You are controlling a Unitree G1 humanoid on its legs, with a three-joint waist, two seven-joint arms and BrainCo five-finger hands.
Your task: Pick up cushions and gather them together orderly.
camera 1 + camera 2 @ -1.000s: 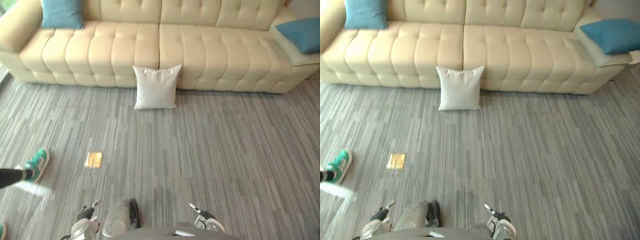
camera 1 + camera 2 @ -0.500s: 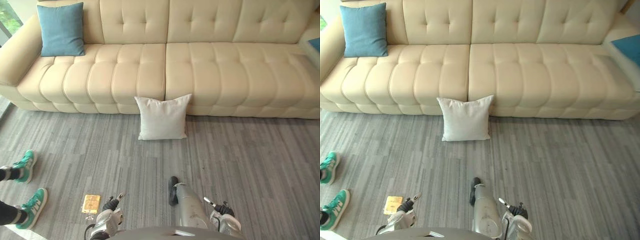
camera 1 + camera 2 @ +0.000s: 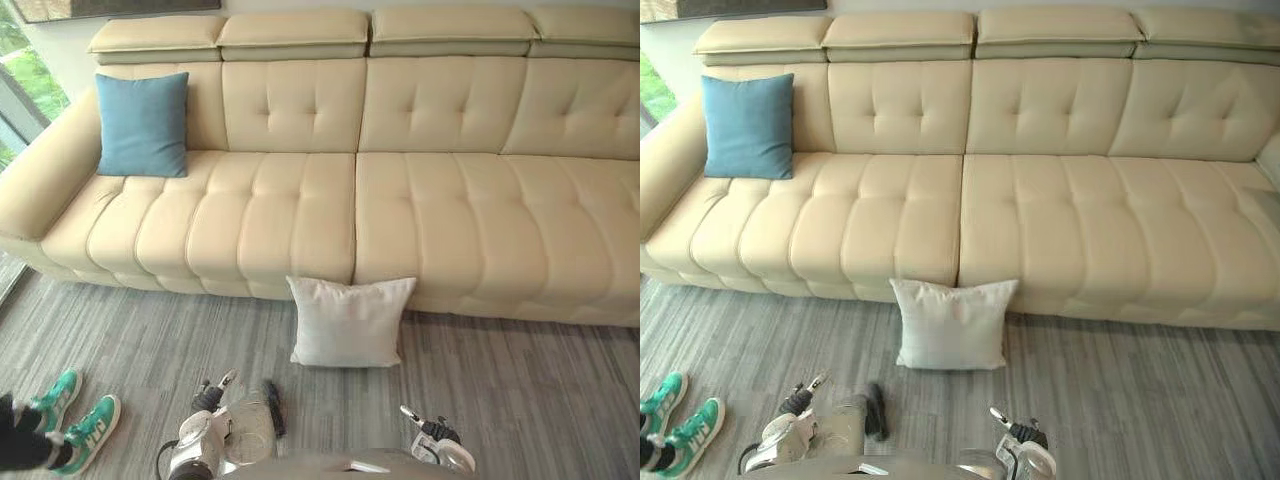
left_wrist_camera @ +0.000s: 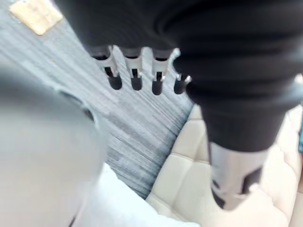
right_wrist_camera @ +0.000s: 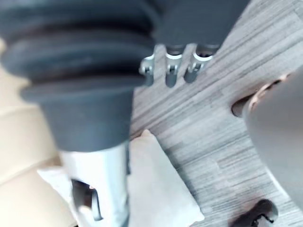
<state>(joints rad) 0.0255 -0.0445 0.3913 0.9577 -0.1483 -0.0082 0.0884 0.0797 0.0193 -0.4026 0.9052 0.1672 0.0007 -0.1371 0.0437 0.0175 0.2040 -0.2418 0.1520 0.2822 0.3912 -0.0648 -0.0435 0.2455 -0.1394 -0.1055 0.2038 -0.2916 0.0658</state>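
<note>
L hand [image 4: 136,72] slack; white sq. cushion [image 3: 350,322], upright.

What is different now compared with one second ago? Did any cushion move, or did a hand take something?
The camera moved: the robot has come closer to the sofa, so the whole picture shifted. The white cushion leans against the sofa front on the floor as before, and the blue cushion stays at the sofa's left end. The left hand and the right hand hold nothing.
</note>
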